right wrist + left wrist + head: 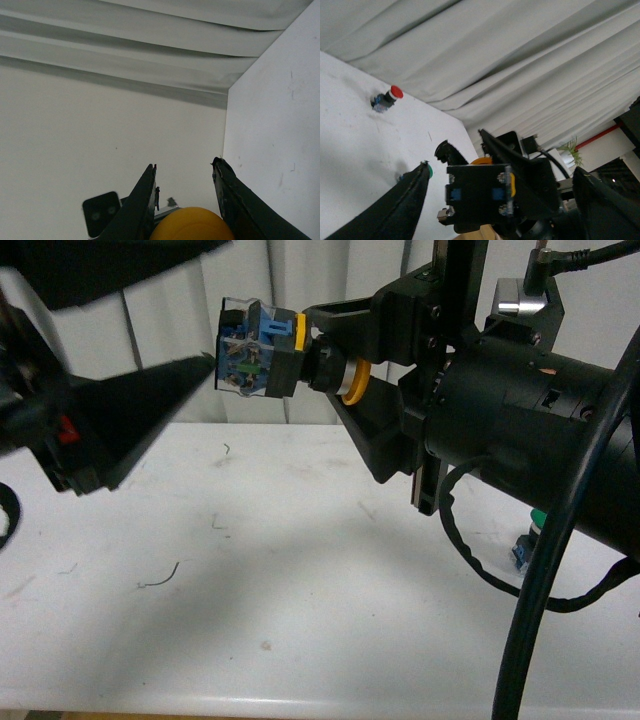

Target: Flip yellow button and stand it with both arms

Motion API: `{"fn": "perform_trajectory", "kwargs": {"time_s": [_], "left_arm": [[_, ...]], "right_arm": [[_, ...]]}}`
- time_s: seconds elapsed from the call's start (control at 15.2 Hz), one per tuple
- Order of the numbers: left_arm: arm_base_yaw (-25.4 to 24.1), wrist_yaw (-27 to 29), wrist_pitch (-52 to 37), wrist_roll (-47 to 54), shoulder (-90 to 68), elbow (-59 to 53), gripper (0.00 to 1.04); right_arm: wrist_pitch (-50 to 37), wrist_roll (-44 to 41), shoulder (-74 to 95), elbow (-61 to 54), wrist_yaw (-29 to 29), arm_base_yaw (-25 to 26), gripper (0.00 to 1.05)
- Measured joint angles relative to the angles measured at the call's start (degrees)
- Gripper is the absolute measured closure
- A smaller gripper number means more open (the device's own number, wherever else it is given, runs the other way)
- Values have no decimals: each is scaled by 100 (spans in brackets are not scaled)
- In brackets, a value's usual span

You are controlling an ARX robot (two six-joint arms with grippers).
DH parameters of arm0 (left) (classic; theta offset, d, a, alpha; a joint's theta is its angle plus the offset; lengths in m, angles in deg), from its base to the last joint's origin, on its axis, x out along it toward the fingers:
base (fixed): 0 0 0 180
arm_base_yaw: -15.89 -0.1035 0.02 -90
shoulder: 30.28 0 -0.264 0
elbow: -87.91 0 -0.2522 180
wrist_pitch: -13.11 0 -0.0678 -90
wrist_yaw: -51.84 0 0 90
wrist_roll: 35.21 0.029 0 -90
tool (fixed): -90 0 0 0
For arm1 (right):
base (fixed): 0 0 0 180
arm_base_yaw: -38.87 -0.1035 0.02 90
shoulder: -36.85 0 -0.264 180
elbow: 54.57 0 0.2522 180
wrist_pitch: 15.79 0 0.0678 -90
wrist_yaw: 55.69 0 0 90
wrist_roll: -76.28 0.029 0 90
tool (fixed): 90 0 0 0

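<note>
Yellow button (262, 348) in right gripper (325, 358) (cap mostly hidden); left gripper (213, 305) blurred.

I have the yellow button (262, 348) held in mid-air by my R gripper (325, 360), fingers clamped on its neck by the yellow cap; axis approx. horizontal, blue-black contact block w/ screws pointing at my L gripper (212, 300). L gripper spread wide; lower fingertip (195, 368) just beside the block, contact unclear.
</note>
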Motion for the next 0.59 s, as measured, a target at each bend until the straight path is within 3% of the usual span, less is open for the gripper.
{"fn": "perform_trajectory", "kwargs": {"time_s": [0.07,0.33,0.59], "left_arm": [[-122,-26,-17,42,249,-68,5],[-527,26,101,380,1226,-431,7],[-728,970,2546,2256,3641,-852,7]], "right_arm": [[-2,0,0,9,2,35,72],[-2,2,-2,52,-7,170,72],[-4,2,-7,59,-63,267,72]]}}
